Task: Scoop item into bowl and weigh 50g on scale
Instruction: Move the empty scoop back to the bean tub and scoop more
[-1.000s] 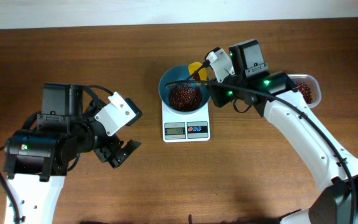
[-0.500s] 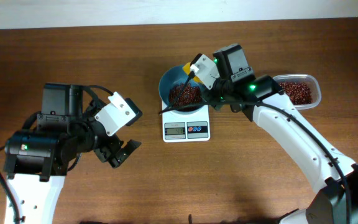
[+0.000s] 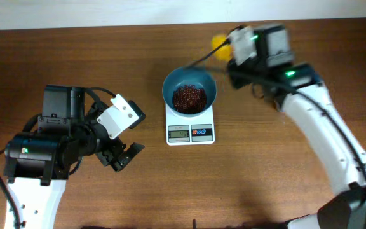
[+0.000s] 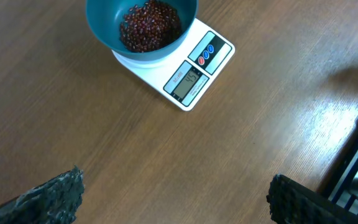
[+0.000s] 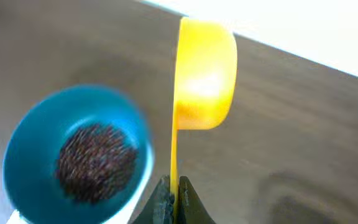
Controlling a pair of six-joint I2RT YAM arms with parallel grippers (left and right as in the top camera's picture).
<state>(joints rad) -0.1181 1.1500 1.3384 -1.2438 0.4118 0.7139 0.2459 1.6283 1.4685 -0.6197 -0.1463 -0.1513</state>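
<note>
The teal-blue bowl [image 3: 189, 91] stands on the white scale [image 3: 190, 124] and holds a heap of dark red-brown beans [image 3: 189, 97]. In the left wrist view the bowl [image 4: 140, 25], the beans [image 4: 149, 25] and the scale [image 4: 191, 71] show at the top. My right gripper [image 5: 173, 198] is shut on the thin handle of a yellow scoop [image 5: 204, 74], held on edge above the table to the right of the bowl [image 5: 73, 155]. In the overhead view the scoop [image 3: 220, 46] is behind and right of the bowl. My left gripper [image 3: 124, 156] is open and empty, left of the scale.
The table's far edge meets a white wall just behind the scoop [image 3: 170, 13]. The right arm [image 3: 316, 121] crosses the table's right side. The clear container does not show now.
My right gripper has lifted the yellow scoop away from over the bowl and swung it back and to the right. The left arm has not moved.
</note>
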